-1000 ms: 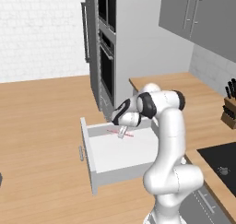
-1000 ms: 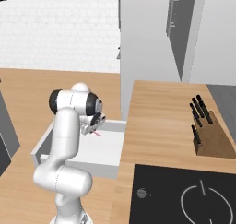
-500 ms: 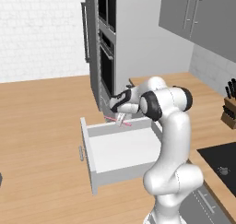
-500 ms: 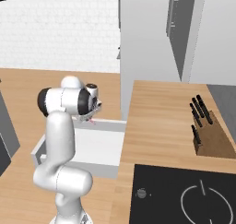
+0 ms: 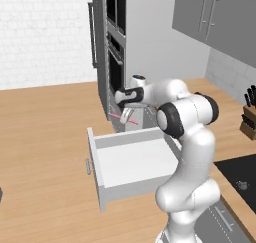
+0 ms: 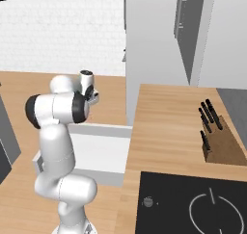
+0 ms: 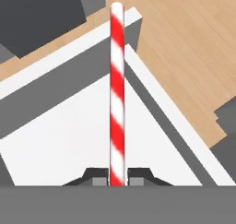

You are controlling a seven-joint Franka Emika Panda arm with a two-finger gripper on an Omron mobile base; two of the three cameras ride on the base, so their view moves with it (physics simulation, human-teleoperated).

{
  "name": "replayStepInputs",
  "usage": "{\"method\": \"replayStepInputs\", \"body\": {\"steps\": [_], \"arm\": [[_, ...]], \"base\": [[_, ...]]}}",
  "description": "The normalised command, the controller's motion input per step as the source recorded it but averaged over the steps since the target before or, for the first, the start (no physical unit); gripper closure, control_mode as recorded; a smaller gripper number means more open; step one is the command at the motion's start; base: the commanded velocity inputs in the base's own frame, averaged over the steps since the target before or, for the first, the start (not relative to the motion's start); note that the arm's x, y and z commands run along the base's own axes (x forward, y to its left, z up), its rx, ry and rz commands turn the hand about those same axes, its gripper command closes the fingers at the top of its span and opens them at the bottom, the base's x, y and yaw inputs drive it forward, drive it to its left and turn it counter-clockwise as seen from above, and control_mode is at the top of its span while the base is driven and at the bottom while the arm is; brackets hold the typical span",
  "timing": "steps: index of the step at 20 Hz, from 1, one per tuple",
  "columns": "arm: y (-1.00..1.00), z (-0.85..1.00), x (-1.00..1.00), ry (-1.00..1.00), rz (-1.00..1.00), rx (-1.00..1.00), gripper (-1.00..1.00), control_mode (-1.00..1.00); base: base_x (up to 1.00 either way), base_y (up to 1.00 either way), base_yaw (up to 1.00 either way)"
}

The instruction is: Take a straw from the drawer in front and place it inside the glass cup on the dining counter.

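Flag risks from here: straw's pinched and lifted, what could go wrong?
1. The pincer holds the straw near its middle, but it may pivot or slip during the swing.
2. The drawer stands open, and a low sweep could clip its wall.
3. The straw hangs near the oven front and could catch on it.

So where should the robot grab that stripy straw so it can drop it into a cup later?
Near the middle, pinched across its thin round sides, as the gripper does now. The straw is a long straight stick, so about half its length juts free on each side of the fingertips, above the open drawer, probably leaving one end ready to go in first.
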Motion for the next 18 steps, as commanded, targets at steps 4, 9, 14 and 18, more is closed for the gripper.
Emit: {"method": "replayStepInputs", "body": {"steps": [4,9,14,18], "arm": [[0.27,0.79,-0.38,0.0,0.0,0.0,1.0,-1.0],[0.18,0.7,-0.49,0.0,0.0,0.0,1.0,-1.0],[0.08,0.62,-0.59,0.0,0.0,0.0,1.0,-1.0],[0.03,0.46,-0.67,-0.01,0.0,0.0,1.0,-1.0]], "base": [[0.0,0.0,0.0],[0.0,0.0,0.0],[0.0,0.0,0.0],[0.0,0.0,0.0]]}}
